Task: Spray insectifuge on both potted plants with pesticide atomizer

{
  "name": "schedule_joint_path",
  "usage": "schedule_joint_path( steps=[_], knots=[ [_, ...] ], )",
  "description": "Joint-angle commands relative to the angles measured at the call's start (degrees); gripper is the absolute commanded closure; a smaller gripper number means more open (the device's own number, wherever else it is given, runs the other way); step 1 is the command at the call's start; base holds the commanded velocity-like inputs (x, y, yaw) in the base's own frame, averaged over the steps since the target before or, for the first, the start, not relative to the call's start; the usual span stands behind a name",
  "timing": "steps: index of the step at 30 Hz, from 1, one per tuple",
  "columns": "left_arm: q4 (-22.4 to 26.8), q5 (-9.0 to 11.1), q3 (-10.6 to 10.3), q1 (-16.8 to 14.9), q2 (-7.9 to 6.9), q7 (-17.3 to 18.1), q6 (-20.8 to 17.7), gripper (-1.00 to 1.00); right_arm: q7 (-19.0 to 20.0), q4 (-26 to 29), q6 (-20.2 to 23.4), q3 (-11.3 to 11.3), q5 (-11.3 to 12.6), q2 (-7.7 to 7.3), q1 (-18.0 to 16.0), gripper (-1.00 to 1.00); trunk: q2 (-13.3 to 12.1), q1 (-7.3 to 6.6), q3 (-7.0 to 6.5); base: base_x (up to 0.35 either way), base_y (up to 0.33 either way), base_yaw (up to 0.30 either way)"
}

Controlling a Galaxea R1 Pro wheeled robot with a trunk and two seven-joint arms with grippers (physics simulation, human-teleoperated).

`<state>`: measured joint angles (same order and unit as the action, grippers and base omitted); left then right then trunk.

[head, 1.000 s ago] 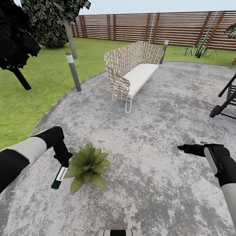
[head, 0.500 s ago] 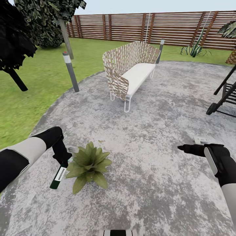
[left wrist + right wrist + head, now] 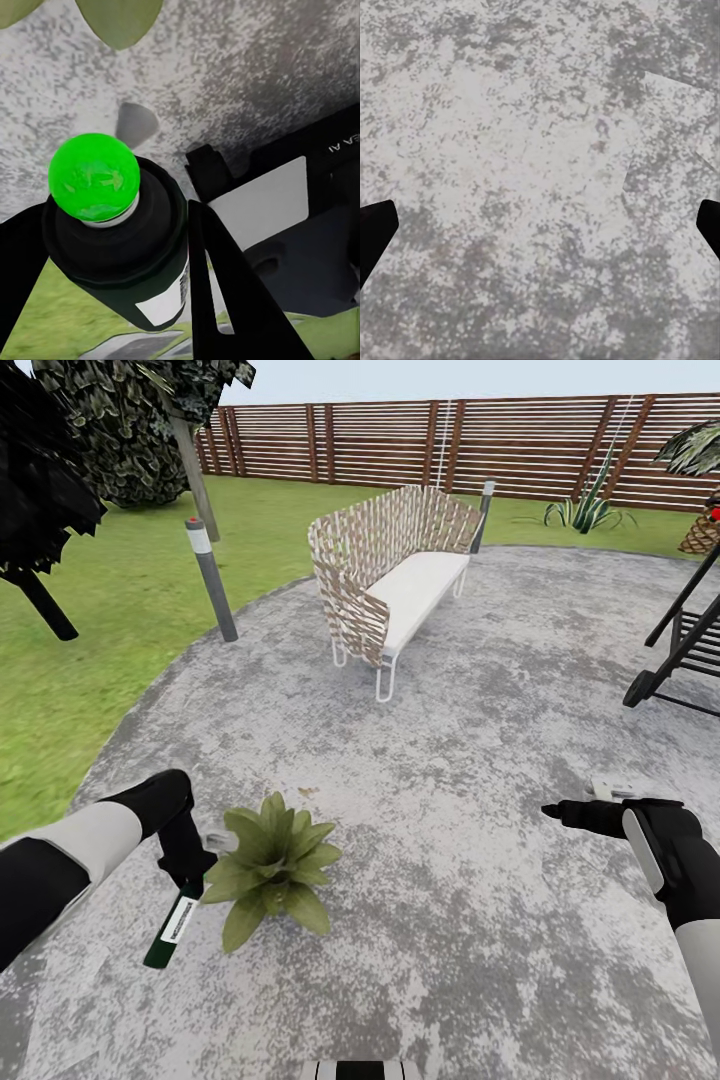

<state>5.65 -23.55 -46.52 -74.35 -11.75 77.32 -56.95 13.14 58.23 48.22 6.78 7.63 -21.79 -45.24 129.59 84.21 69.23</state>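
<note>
The left gripper [image 3: 185, 875] pinched the bottle [image 3: 170, 933] just beside the plant [image 3: 268, 865]; aiming its tip at the leaves seemed best. The right gripper [image 3: 540, 225] was spread, holding nothing.

My head camera looks forward and down from standing height over the grey patio [image 3: 450, 760], taking in the slatted fence [image 3: 500, 445] far off and both my arms at the lower corners. My left wrist camera sits very close behind the atomizer [image 3: 116, 240], facing down its length at paving and a plant leaf [image 3: 120, 19] — the same potted plant [image 3: 270, 865] the head view shows. My right wrist camera faces straight down, near the paving [image 3: 525, 165] — ground shared with the head view.
</note>
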Motion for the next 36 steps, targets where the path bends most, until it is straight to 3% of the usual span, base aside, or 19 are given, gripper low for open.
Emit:
schedule_joint_path(
  steps=[1,16,27,36],
  knots=[
    [0.15,-0.62,0.17,0.03,0.02,0.52,-0.59,1.0,0.03,0.04,0.28,0.07,0.28,-0.02,-0.03,-1.0,0.02,-0.01,0.04,0.0,0.0,0.0],
    [0.15,-0.62,0.29,-0.38,0.27,0.78,-0.62,1.0,0.04,0.04,0.3,0.07,0.28,-0.08,-0.03,-1.0,0.02,-0.01,0.04,0.0,0.0,0.0],
    [0.15,-0.62,0.28,-5.09,0.32,0.96,-0.63,1.0,0.04,0.04,0.3,0.07,0.28,-0.09,-0.03,-1.0,0.02,-0.01,0.04,0.0,0.0,0.0],
    [0.15,-0.7,-0.04,-5.14,0.26,0.48,-0.62,1.0,0.03,0.04,0.3,0.07,0.28,-0.18,-0.03,-1.0,0.02,-0.01,0.04,0.0,0.0,0.0]
  ],
)
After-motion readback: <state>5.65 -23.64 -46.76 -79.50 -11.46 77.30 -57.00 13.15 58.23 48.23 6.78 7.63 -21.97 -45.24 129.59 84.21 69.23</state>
